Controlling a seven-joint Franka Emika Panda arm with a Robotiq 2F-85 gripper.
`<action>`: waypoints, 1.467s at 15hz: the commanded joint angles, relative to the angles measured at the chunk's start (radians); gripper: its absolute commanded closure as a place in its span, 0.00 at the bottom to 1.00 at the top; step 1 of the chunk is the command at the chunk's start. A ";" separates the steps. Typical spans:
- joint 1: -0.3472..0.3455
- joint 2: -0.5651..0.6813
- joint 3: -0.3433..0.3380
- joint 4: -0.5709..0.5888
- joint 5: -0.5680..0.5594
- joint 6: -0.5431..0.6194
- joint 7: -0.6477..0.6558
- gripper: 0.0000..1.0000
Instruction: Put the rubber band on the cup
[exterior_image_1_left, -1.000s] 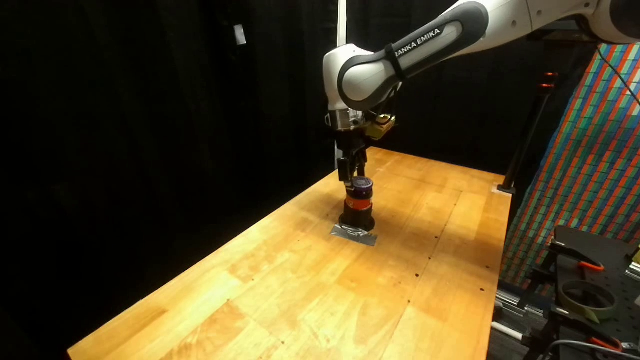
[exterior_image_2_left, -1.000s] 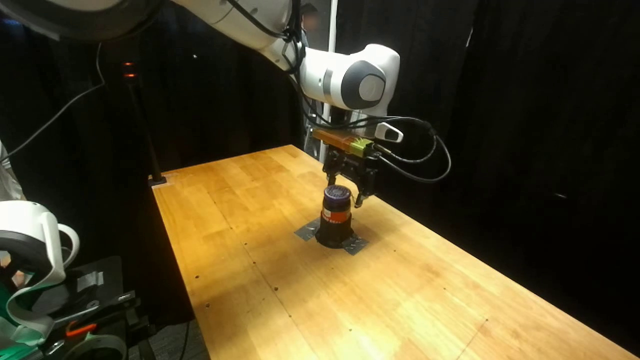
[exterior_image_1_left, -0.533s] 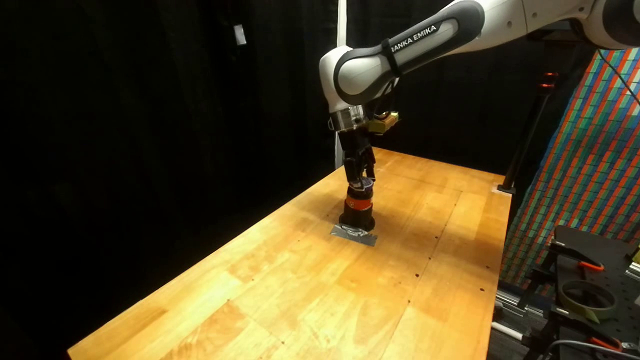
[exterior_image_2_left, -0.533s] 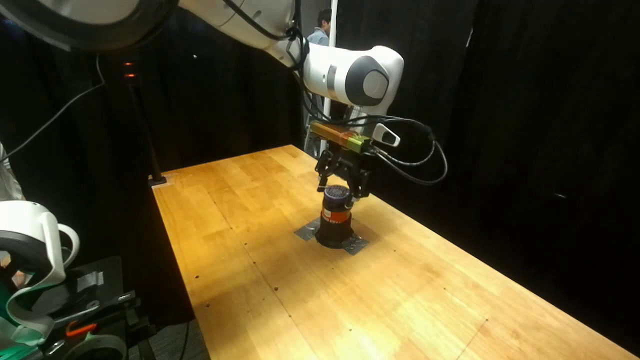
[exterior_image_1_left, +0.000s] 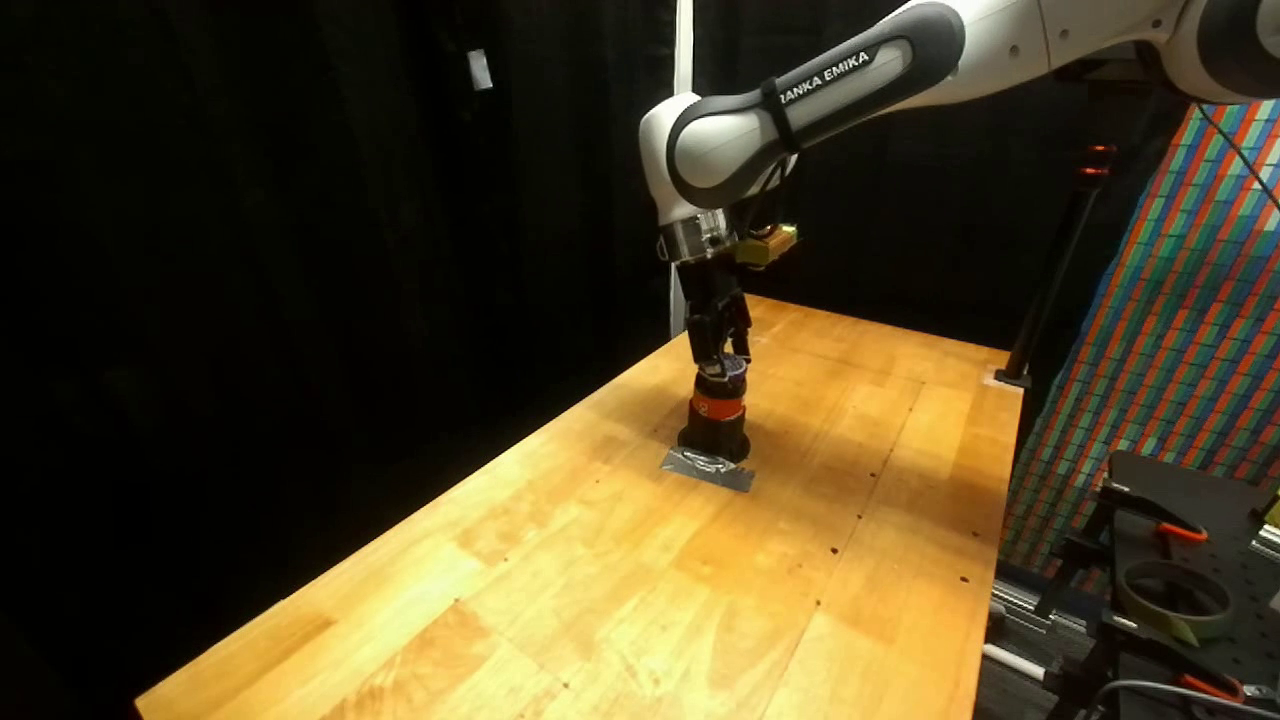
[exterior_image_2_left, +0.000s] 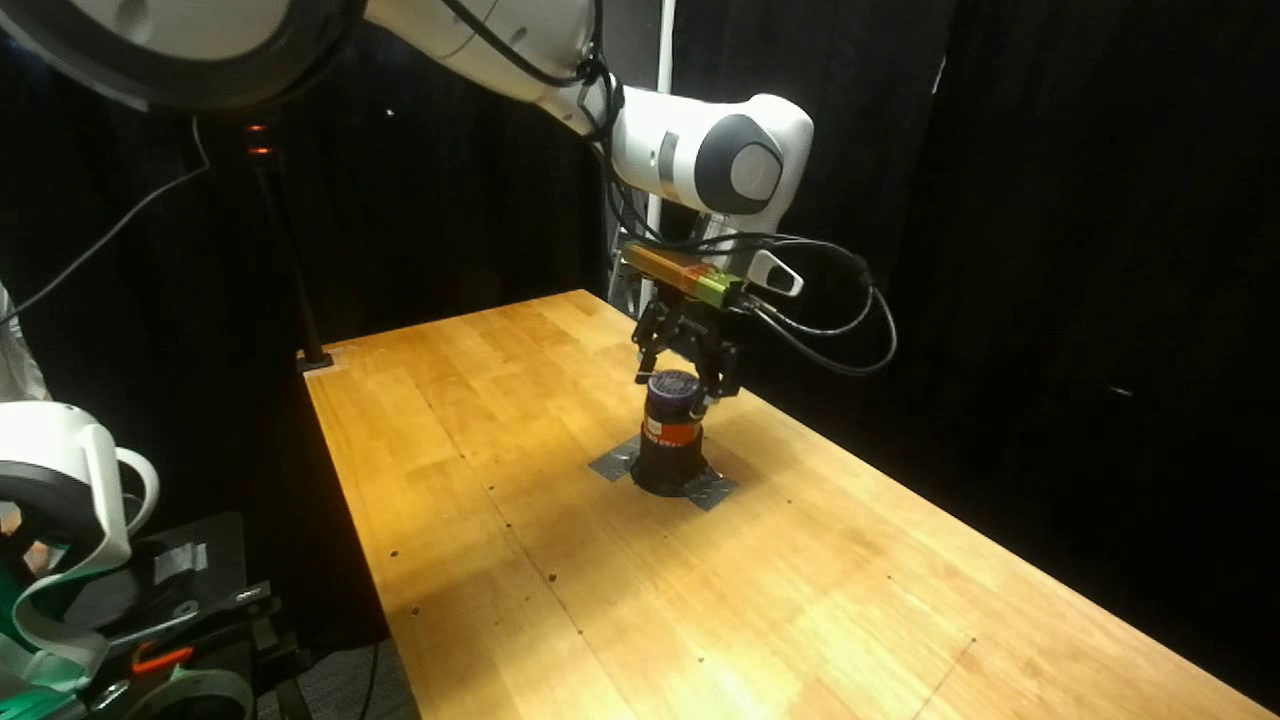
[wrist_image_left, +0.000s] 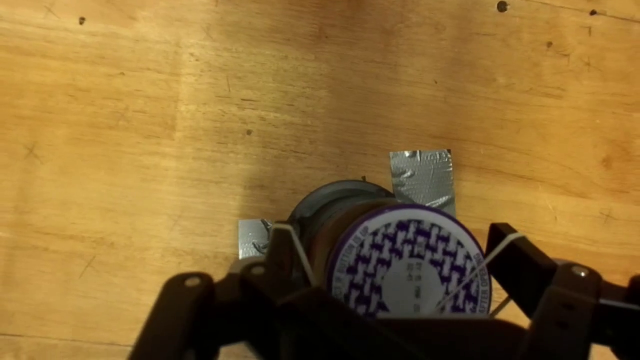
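The cup, a dark cylinder with an orange-red middle band, stands upright on the table in both exterior views (exterior_image_1_left: 718, 408) (exterior_image_2_left: 672, 433). In the wrist view its purple and white patterned lid (wrist_image_left: 410, 260) fills the space between the fingers. My gripper (exterior_image_1_left: 726, 362) is open, its fingers spread at the cup's top, also in the wrist view (wrist_image_left: 393, 233). A thin pale rubber band (wrist_image_left: 477, 271) is stretched over the fingertips and crosses above part of the lid. Its lower part is hidden by the dark fingers. I cannot tell whether the fingers touch the cup.
Grey tape pieces (exterior_image_2_left: 710, 490) hold the cup's base to the wooden table (exterior_image_1_left: 620, 600). The table edge runs close on one side, with black curtain beyond. A dark pole (exterior_image_2_left: 290, 260) stands at a far table corner. A side stand with a tape roll (exterior_image_1_left: 1178, 598) is beside the table.
Over the last second my gripper has tilted and shifted onto the cup's top, with its fingers now at either side of the lid. Since half a second ago it is nearly still.
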 joint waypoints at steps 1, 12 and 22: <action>-0.014 -0.023 0.005 -0.002 0.026 0.003 0.025 0.00; -0.015 -0.048 0.001 -0.011 0.032 -0.035 0.039 0.00; -0.008 -0.104 -0.007 -0.120 0.011 -0.001 0.060 0.00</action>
